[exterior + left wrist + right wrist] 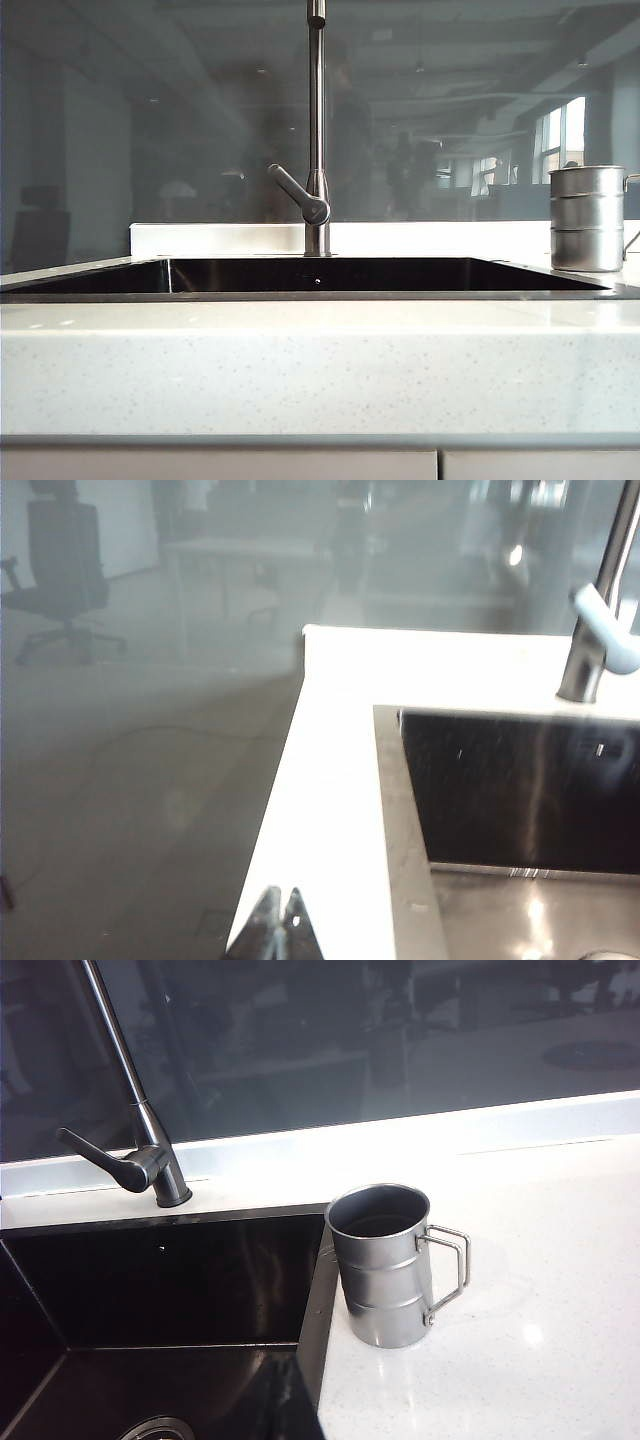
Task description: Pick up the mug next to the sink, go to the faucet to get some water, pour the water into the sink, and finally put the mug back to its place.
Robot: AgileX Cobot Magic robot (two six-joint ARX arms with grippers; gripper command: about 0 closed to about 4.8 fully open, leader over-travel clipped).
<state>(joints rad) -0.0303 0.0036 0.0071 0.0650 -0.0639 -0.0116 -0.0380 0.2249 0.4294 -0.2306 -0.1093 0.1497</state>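
The left gripper (pixel 281 920) is hanging over the pale speckled stone counter's (pixel 300 370) left end, fingertips pinched together on nothing. The wide dark rectangular sink (pixel 330 275) is sitting centre, the tall slim steel faucet (pixel 316 130) standing behind it. The ringed brushed-steel mug (pixel 587 218) is standing upright just right of the sink. The right gripper is in front of the sink's right edge, jaws closed.
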